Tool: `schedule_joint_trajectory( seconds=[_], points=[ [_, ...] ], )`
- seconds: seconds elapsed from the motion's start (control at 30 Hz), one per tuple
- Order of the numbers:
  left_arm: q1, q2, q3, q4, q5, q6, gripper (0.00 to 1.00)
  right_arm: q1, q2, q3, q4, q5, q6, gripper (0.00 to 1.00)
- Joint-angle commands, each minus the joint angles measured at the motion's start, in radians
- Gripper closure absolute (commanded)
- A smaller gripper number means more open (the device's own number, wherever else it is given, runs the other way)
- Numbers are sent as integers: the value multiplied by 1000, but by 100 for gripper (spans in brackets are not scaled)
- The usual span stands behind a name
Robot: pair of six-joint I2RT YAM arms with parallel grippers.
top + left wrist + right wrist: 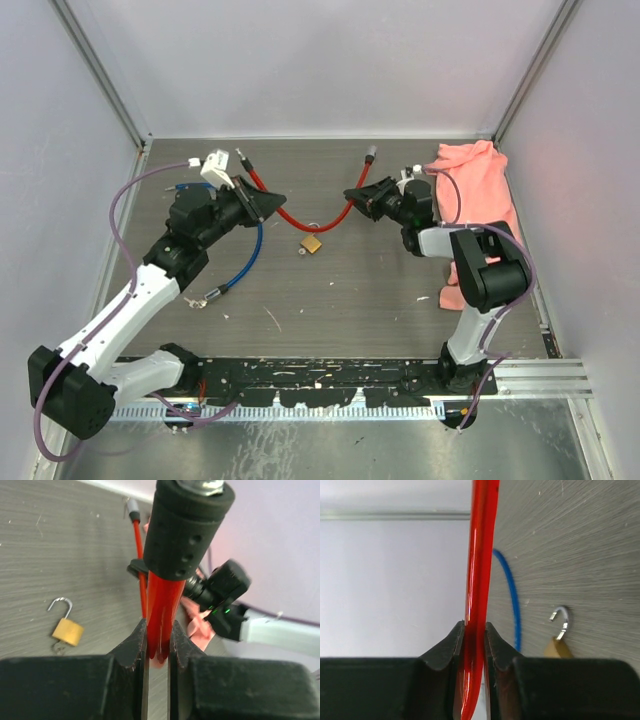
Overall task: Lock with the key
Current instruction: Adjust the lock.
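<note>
Gripping the red cable (330, 220) from either side, both pincers are closed on it: the left gripper (278, 205) pinches one stretch and the right gripper (352, 197) another, and the cable sags to the table (350, 290) between them. Each wrist view confirms it, with the left gripper (159, 630) squeezing the red cable (161, 605) between its fingers and the right gripper (475, 630) doing the same on the red cable (479, 555). The cable's two ends run off toward the far edge, one on each side of the middle. The padlock (311, 244) lies flat near the middle of the table, just nearer than the sagging loop and touching neither gripper; it is brass, with its shackle swung open (the free end shows plainly in both wrist views, on the padlock (67, 631) and the padlock (559, 647)). A small metal bit sits at its underside, too small to tell what it is. A blue cable (255, 250) curves across the left half, passing under the left arm, and ends toward the near-left part of the table. A pink cloth (480, 180) is heaped in the far right corner and trails along the right edge beneath the right arm. Bare tabletop stretches from the padlock to the near edge, and walls close in the left, far and right edges.
</note>
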Motion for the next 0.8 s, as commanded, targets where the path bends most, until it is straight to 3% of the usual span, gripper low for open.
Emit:
schedule_joint_trajectory(
  seconds=[0.0, 0.17, 0.33, 0.47, 0.67, 0.77],
  points=[
    [-2, 5, 34, -123, 124, 196, 100, 10, -151, 65, -56, -70, -459, 99],
    [-2, 42, 49, -190, 251, 428, 100, 13, -333, 12, -84, -177, -849, 99],
    [-7, 95, 91, -210, 451, 583, 100, 14, -499, -94, -82, -354, -1110, 99],
    [-94, 116, 143, -238, 560, 699, 100, 16, -565, -108, -130, -495, -1210, 99],
    [-203, 71, 144, -273, 506, 786, 100, 13, -625, -105, -155, -603, -1244, 99],
    [-213, 34, 108, -270, 466, 796, 100, 13, -638, -58, -303, -575, -1318, 99]
  ],
)
